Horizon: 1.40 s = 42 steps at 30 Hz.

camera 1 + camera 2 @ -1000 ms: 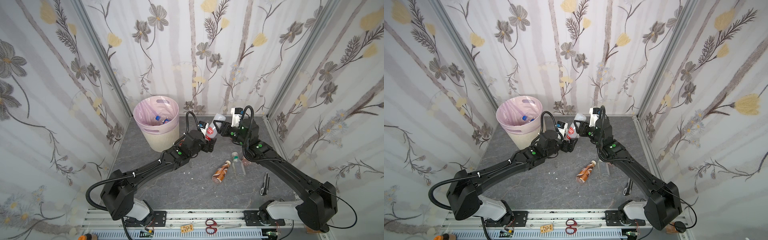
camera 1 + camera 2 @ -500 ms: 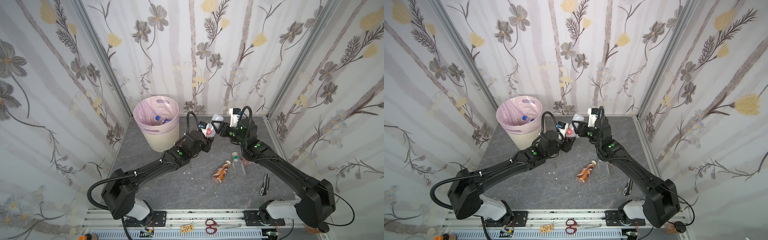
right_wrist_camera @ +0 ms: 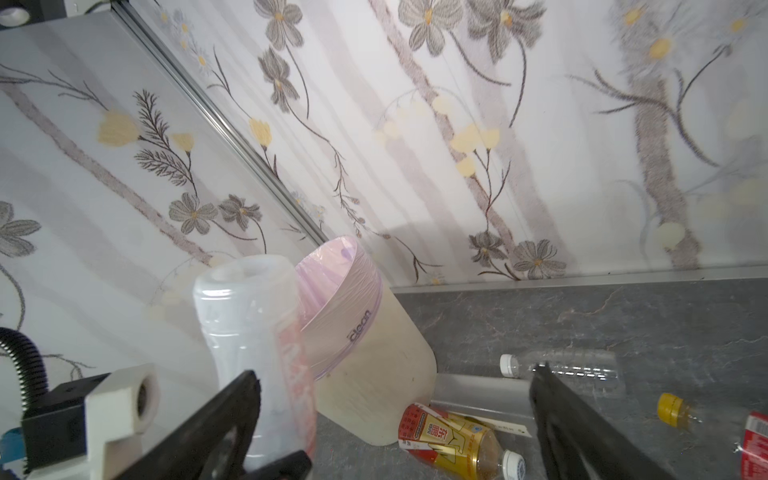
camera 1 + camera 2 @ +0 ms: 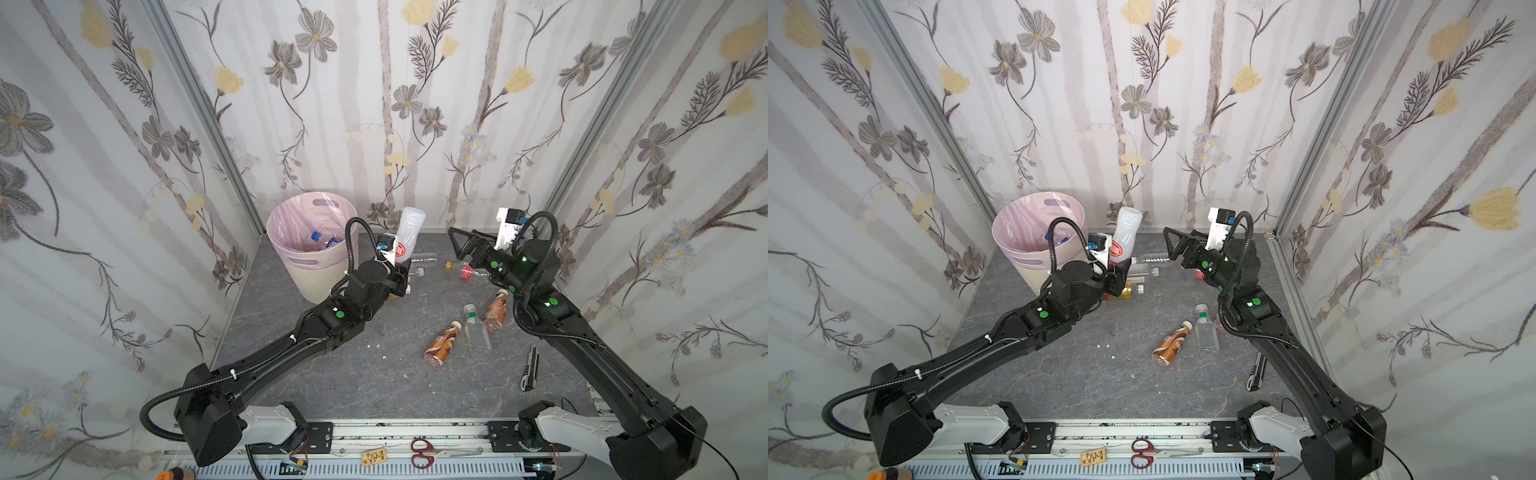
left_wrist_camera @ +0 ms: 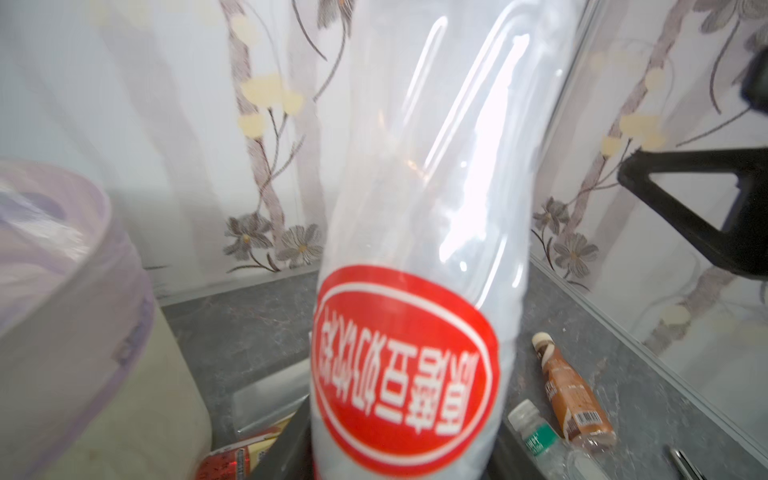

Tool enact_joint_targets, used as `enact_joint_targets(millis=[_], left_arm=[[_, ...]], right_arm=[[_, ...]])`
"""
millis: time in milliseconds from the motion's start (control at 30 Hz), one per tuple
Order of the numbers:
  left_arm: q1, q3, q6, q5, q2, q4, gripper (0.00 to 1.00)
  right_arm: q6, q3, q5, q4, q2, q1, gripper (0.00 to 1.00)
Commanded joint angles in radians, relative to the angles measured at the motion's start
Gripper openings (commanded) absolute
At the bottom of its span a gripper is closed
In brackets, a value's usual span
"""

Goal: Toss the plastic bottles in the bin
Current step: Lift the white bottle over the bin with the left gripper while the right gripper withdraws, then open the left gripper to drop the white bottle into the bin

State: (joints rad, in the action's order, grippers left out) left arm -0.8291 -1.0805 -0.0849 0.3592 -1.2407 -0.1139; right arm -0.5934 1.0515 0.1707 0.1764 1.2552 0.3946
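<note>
A frosted white plastic bottle (image 4: 410, 230) (image 4: 1128, 230) with a red oval label stands bottom-up in my left gripper (image 4: 398, 270) (image 4: 1119, 272), which is shut on its lower end just right of the bin (image 4: 291, 216) (image 4: 1017, 216). It fills the left wrist view as the frosted bottle (image 5: 415, 249). My right gripper (image 4: 459, 247) (image 4: 1174, 247) (image 3: 395, 415) is open and empty, a short way right of that bottle (image 3: 249, 332). The cream bin with its pink bag holds blue-capped bottles (image 4: 324, 242). More bottles lie on the table: brown (image 4: 442, 343), clear green-labelled (image 4: 476, 330), brown (image 4: 496, 309), yellow-capped (image 4: 461, 270).
An amber bottle (image 3: 453, 436) and a clear one (image 3: 569, 370) lie by the bin's foot (image 3: 374, 374). A black pen-like tool (image 4: 530, 368) lies at the right. Red scissors (image 4: 424, 453) rest on the front rail. Flowered walls close in on three sides.
My right gripper has opened, let go of the frosted bottle and drawn back to the right. My left gripper has shut on the bottle and now holds it alone.
</note>
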Motion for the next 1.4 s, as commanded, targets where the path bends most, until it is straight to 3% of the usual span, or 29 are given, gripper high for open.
enact_joint_targets(millis=[0,233,333,400,467,500,567,667,800,967,1133,1233,1300,1367], left_arm=[[0.004,-0.045,0.121,0.182,0.099,-0.046,0.50],[0.005,-0.191,0.320,0.228,0.339,-0.203,0.50],[0.027,-0.183,0.379,0.271,0.358,-0.292,0.52],[0.102,-0.149,0.379,0.305,0.330,-0.326,0.52],[0.257,-0.143,0.245,0.318,0.253,-0.245,0.57],[0.365,-0.200,0.087,0.277,0.195,-0.072,0.58],[0.507,-0.308,-0.115,0.097,0.103,0.172,0.67],[0.463,-0.319,-0.107,0.013,0.123,0.192,1.00],[0.403,-0.372,-0.105,-0.114,0.179,0.192,1.00],[0.348,-0.377,-0.078,-0.112,0.190,0.194,1.00],[0.346,-0.300,-0.124,-0.148,0.218,0.191,1.00],[0.343,-0.238,-0.200,-0.233,0.218,0.184,1.00],[0.317,-0.177,-0.247,-0.315,0.191,0.181,1.00],[0.268,-0.116,-0.279,-0.285,0.171,0.181,1.00]], right_arm=[[0.017,-0.032,-0.060,0.004,-0.062,-0.033,1.00],[-0.006,-0.072,-0.014,0.020,-0.032,-0.047,1.00],[-0.035,-0.102,0.017,0.063,-0.014,-0.046,1.00],[-0.053,-0.117,0.032,0.088,-0.007,-0.046,1.00],[-0.066,-0.126,0.043,0.104,0.001,-0.043,1.00],[-0.070,-0.129,0.050,0.104,0.003,-0.042,1.00],[-0.068,-0.132,0.052,0.097,-0.003,-0.038,1.00],[-0.050,-0.149,0.039,0.078,-0.027,-0.036,1.00],[-0.047,-0.168,0.024,0.084,-0.034,-0.036,1.00],[-0.071,-0.167,0.044,0.122,0.008,-0.027,1.00],[-0.063,-0.152,0.034,0.125,0.040,-0.002,1.00],[-0.039,-0.144,0.016,0.104,0.059,-0.002,1.00],[-0.019,-0.145,-0.010,0.095,0.076,-0.001,1.00],[0.006,-0.140,-0.042,0.076,0.104,0.003,1.00]])
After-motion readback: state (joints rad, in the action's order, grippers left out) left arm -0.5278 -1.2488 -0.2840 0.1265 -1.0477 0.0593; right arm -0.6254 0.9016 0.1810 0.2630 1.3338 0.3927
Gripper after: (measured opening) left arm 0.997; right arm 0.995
